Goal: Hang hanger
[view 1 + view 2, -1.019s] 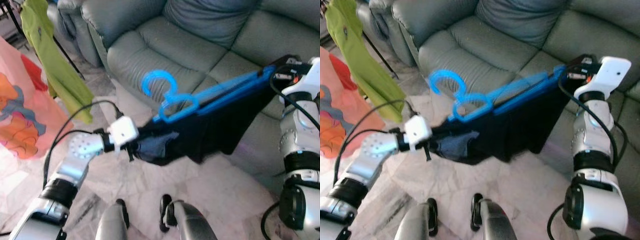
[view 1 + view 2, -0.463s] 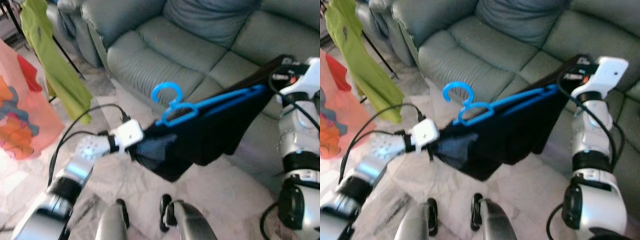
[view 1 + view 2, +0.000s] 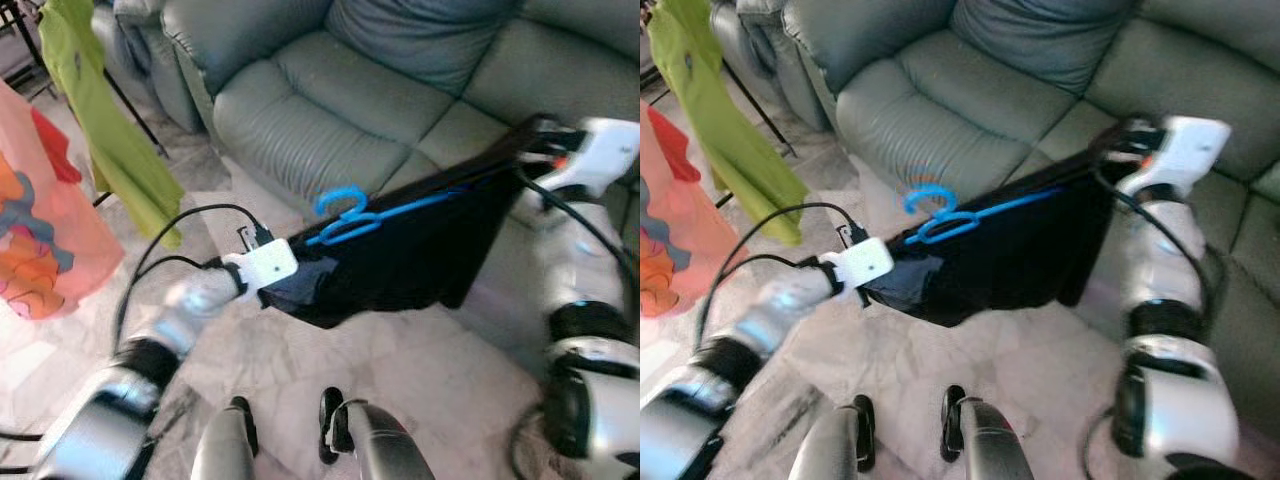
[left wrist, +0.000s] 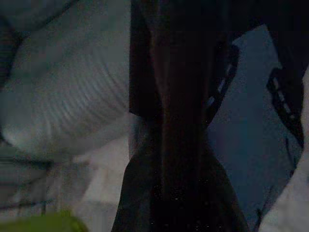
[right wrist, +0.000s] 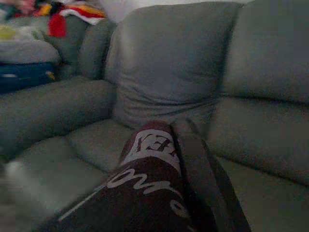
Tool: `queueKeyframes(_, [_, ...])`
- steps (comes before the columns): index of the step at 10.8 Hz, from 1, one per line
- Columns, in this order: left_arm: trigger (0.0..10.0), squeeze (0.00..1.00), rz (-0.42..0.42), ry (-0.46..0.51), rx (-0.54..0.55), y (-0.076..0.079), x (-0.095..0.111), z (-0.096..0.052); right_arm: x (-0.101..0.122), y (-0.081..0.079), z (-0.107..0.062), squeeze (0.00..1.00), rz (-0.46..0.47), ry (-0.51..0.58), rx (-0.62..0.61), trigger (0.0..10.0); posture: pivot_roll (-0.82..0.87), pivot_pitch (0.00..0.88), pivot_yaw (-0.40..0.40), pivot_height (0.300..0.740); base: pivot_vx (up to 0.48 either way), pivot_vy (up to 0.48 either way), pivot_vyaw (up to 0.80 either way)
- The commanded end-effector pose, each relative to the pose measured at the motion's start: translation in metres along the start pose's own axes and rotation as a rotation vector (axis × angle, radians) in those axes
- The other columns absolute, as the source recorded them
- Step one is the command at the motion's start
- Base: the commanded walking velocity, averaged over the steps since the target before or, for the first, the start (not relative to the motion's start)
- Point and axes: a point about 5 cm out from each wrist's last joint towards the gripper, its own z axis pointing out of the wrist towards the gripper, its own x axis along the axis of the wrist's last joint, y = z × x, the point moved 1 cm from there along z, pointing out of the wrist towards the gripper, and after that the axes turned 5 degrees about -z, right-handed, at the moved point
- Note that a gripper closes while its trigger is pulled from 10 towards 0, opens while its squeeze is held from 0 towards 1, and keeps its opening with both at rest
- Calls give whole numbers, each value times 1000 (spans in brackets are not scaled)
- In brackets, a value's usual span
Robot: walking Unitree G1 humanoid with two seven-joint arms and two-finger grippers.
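A blue plastic hanger (image 3: 345, 225) carries a dark garment (image 3: 400, 260) that is stretched between my two arms in front of the sofa. The hanger's hook (image 3: 340, 200) points up towards the sofa seat. My left gripper (image 3: 290, 285) is shut on the garment's lower left end, its fingers buried in the cloth (image 4: 174, 145). My right gripper (image 3: 530, 145) grips the upper right end, where the hanger's bar ends. In the right wrist view the garment (image 5: 149, 188) shows white lettering beside one finger (image 5: 205, 164).
A grey leather sofa (image 3: 330, 90) stands close behind the hanger. At the far left a green garment (image 3: 110, 140) hangs on a black rack, with an orange and pink cloth (image 3: 40, 230) beside it. Pale marble floor (image 3: 440, 380) lies below, by my feet.
The hanger has dropped and flattened, and its hook has shifted right and lower. My left arm has reached forward towards the sofa, and the garment now hangs tauter between the grippers.
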Motion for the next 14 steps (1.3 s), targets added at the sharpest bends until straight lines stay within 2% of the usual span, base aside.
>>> queueKeyframes(1, [0, 0, -94, -133, 97, 1, -28, -6, 22, -12, 10, 0, 50, 85, 58, 0, -77, 221, -58, 740, 0, 0, 0])
queueKeyframes(2, [2118, 0, -305, -104, 192, 0, -19, 2, 19, -52, 6, 0, 217, 54, 293, 0, -73, 219, -61, 740, 0, 0, 0])
queueKeyframes(3, [4510, 0, -463, -91, 285, 4, -9, 10, 18, -87, -14, 0, 275, 10, 603, 0, -72, 219, -61, 740, 0, 0, 0])
queueKeyframes(4, [4039, 0, -588, -93, 368, 9, -4, 14, 16, -96, -28, 0, 210, -3, 722, 0, -78, 219, -57, 740, 0, 0, 0])
queueKeyframes(5, [3451, 0, -669, -105, 455, 1, -7, 13, 15, -102, -30, 0, 188, -4, 755, 0, -81, 220, -54, 740, 0, 0, 0])
queueKeyframes(6, [980, 0, -768, -131, 592, -13, -13, 8, 13, -107, -30, 0, 179, -13, 767, 0, -80, 220, -51, 740, 0, 0, 0])
queueKeyframes(7, [0, 0, -844, -149, 769, -34, -21, -2, 12, -117, -43, 0, 216, -71, 878, 0, -79, 219, -49, 740, 0, 0, 0])
queueKeyframes(8, [0, 0, -901, -153, 823, -43, -25, -7, 10, -130, -59, 0, 233, -117, 995, 0, -75, 219, -47, 740, 0, 0, 0])
queueKeyframes(9, [0, 0, -925, -117, 850, -49, -21, -8, -5, -140, -81, 0, 200, -214, 1122, 0, -75, 219, -47, 740, 0, 0, 0])
queueKeyframes(10, [0, 0, -940, -75, 865, -53, -13, -8, -27, -143, -103, 0, 94, -319, 1226, 0, -71, 220, -47, 740, 0, 0, 0])
queueKeyframes(11, [0, 0, -937, -15, 886, -59, -1, -8, -51, -140, -116, 0, -83, -386, 1262, 0, -69, 220, -49, 740, 0, 0, 0])
queueKeyframes(12, [0, 0, -812, 121, 881, -67, 30, -9, -89, -114, -109, 0, -461, -473, 1108, 0, -67, 220, -49, 740, 0, 0, 0])
queueKeyframes(13, [0, 0, -721, 185, 867, -67, 43, -11, -95, -94, -97, 0, -502, -517, 937, 0, -61, 220, -48, 740, 0, 0, 0])
queueKeyframes(14, [0, 0, -557, 266, 868, -68, 50, -20, -93, -66, -80, 0, -515, -529, 692, 0, -58, 222, -46, 740, 0, 0, 0])
